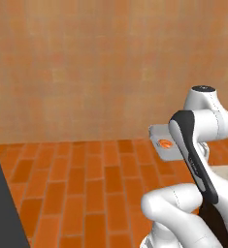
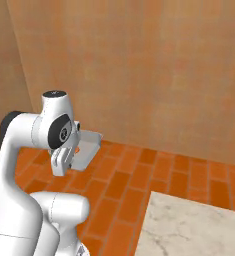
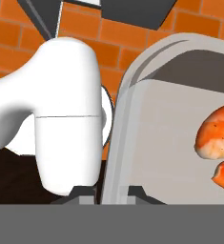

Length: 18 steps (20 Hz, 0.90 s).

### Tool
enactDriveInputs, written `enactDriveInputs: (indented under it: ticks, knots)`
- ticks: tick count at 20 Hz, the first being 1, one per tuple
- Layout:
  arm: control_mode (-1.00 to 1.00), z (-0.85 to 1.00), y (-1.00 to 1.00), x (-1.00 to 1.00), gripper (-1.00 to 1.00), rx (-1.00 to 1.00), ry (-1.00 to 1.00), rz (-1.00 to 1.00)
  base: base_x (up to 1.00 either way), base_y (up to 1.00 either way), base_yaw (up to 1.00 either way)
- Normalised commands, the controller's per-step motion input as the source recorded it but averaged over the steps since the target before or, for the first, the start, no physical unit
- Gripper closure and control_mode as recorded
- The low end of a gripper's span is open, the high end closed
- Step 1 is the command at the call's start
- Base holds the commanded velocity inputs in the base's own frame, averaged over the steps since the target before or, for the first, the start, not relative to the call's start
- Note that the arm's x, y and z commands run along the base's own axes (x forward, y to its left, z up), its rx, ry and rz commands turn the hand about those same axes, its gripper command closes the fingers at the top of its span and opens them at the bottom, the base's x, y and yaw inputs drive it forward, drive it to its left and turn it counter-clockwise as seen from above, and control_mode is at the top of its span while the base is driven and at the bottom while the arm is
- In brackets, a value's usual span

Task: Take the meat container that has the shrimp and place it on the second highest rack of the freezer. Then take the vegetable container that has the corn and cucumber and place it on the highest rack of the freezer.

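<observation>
A grey meat container (image 1: 159,134) hangs in the air in front of the arm, above the brick floor, with the orange shrimp (image 1: 165,143) lying in it. From the right base camera the meat container (image 2: 86,148) pokes out beside the wrist. My gripper (image 3: 114,193) is shut on the tray's rim, one dark tip on each side of the wall. The container (image 3: 175,124) and the shrimp (image 3: 217,138) sit close before the hand camera. Part of the freezer shows at the left edge of the left base view; the corn and the cucumber are out of view.
An orange brick floor (image 1: 86,184) stretches to a tan tiled wall (image 1: 96,68). The freezer's dark panel (image 1: 1,208) stands at the left edge of the left base view. A marble counter corner (image 2: 194,225) lies at the lower right of the right base view.
</observation>
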Motion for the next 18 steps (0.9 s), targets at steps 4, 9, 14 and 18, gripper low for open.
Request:
enactDriveInputs:
  ticks: [4,9,14,18]
  knots:
    - [1.00,0.00,0.00,0.00,1.00,0.00,0.00,0.00,0.99,-0.33,0.25]
    - [1.00,0.00,0.00,0.00,1.00,0.00,0.00,0.00,0.47,-0.11,0.82]
    - [1.00,0.00,0.00,0.00,1.00,0.00,0.00,0.00,0.28,-0.02,0.94]
    - [1.00,0.00,0.00,0.00,1.00,0.00,0.00,0.00,0.25,-0.07,0.94]
